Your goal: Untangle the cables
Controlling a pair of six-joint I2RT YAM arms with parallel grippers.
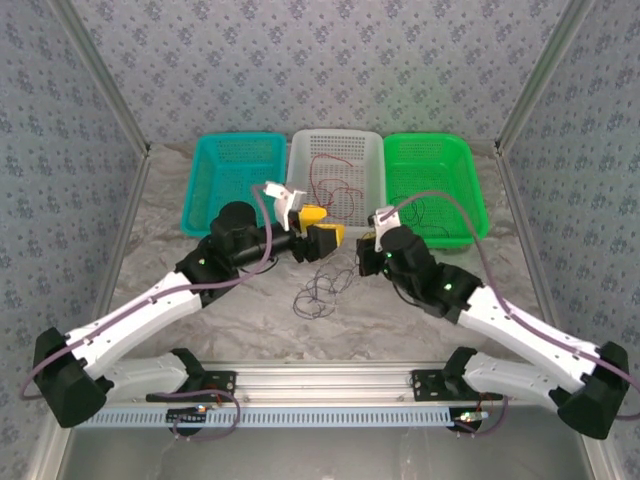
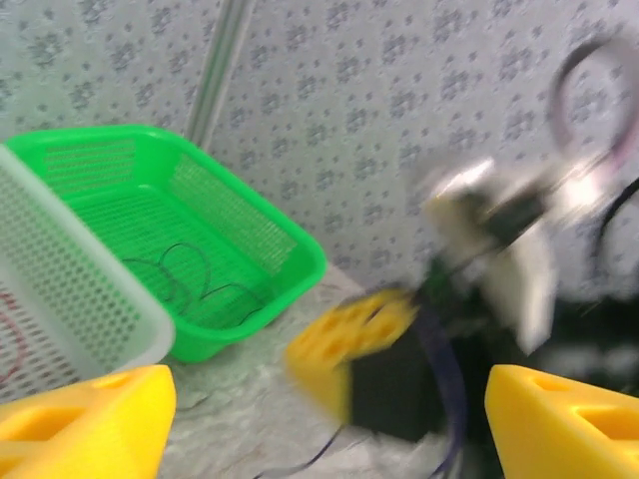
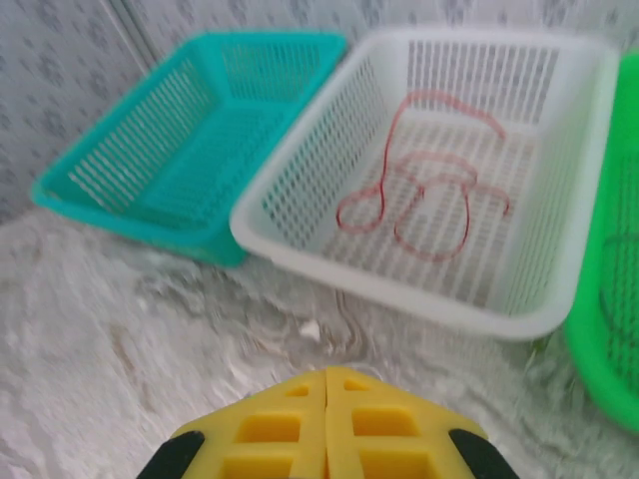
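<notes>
Top view: 3 baskets in a row at far side of table (image 1: 160,240), sides touching: teal basket (image 1: 235,175) on L, white basket (image 1: 337,134) mid, green basket (image 1: 445,165) on R. Table cover is whitish and crinkled.

Cable tangle (image 1: 318,290): thin dark strands w/ some lighter ones, loosely curled. It lies on the cover just in front of the white basket, between the 2 arms and nearer the bases than both grippers. Red cable (image 3: 424,195) lies in loops on the white basket floor, inside the walls. Dark cable (image 2: 185,274) lies curled on the green basket floor. No cable seen in the teal basket.

Left gripper (image 1: 321,227): over the table just in front of the white basket, pointing toward R arm. Yellow fingers (image 2: 85,424) are spread wide, w/ nothing between the pads in the L wrist view.

Right gripper (image 3: 326,429): yellow fingers pressed together, tips meeting w/ no gap, aimed at the white basket over bare cover. In the L wrist view it sits across from the left gripper, motion-blurred, w/ a thin dark strand just below it. Can't tell if that strand is pinched or only hangs near. No strand seen at the fingertips in the R wrist view.
</notes>
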